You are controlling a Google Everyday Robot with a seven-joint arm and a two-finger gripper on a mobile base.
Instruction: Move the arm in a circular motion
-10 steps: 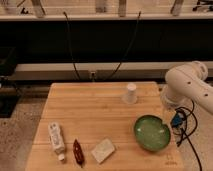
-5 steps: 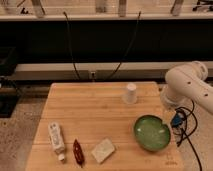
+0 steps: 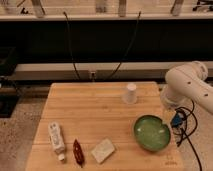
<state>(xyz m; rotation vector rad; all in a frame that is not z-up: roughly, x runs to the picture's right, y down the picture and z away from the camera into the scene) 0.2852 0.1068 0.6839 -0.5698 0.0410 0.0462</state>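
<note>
The arm (image 3: 186, 86) is a glossy white tube with rounded joints. It reaches in from the right edge and bends down over the right side of the wooden table (image 3: 95, 115). Its lower end carries the gripper (image 3: 176, 121), a pale white part. The gripper hangs just beyond the table's right edge, beside the green bowl (image 3: 152, 132). Nothing shows in its grasp.
A small white cup (image 3: 130, 93) stands at the back of the table. Along the front lie a white bottle (image 3: 56, 140), a dark red packet (image 3: 78, 151) and a pale sponge (image 3: 103, 150). Black cables hang against the dark wall behind.
</note>
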